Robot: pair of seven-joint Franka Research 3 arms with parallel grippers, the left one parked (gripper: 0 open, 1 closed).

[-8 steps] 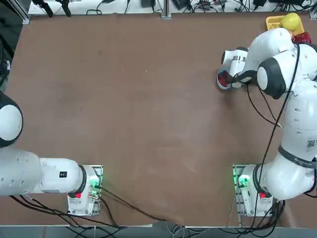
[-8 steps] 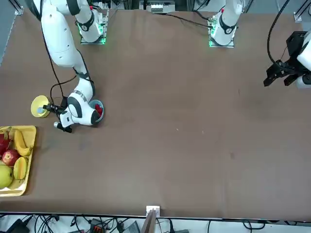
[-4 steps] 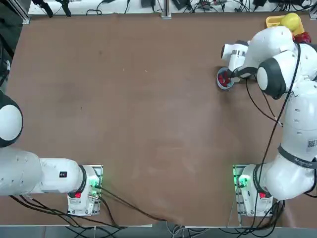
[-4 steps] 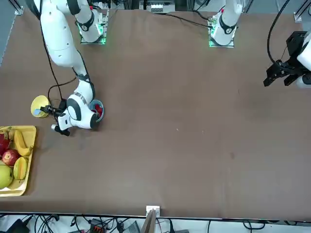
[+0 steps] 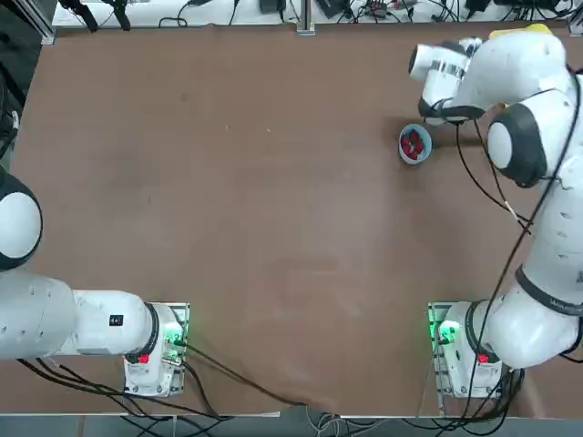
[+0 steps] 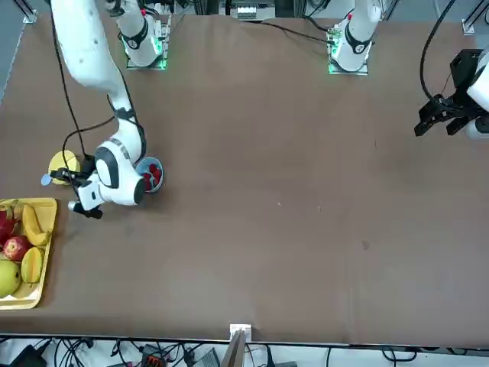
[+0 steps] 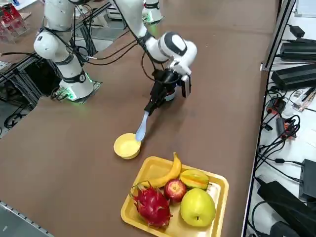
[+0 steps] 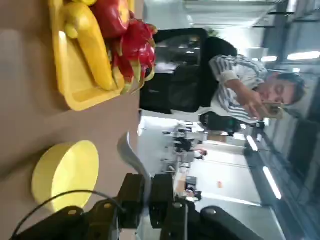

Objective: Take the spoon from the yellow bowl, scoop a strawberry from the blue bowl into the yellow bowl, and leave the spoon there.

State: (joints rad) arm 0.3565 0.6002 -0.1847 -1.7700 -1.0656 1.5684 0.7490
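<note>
Spoon (image 7: 141, 129): you have it in your right gripper (image 7: 148, 109), its pale blue-white head reaching out from the fingertips, just beside the yellow bowl (image 7: 127, 146). In the right side view you see the head cross the bowl's rim; you cannot tell from that whether they touch.
Right gripper: your two black fingers are closed on the spoon's handle, with the wrist above the table, between the two bowls.
Yellow bowl: it stands upright on the table (image 7: 74, 163), between the blue bowl and the fruit tray, nearer your tray.
Blue bowl: you can see this one (image 5: 424, 157) from overhead, standing on the table beside your right arm (image 5: 533, 127).
Strawberries: your red berries (image 5: 413, 144) lie together inside the blue bowl.
Fruit tray: your rectangular yellow tray (image 7: 223, 197) carries a banana (image 7: 168, 175), a red apple (image 7: 175, 190), a dragon fruit (image 7: 152, 205), a round yellow-green fruit (image 7: 197, 207) and a cut piece of fruit (image 7: 194, 178).
Person: your right wrist view catches someone in a striped top (image 8: 235, 80), a hand (image 8: 250, 100) raised near the face.
</note>
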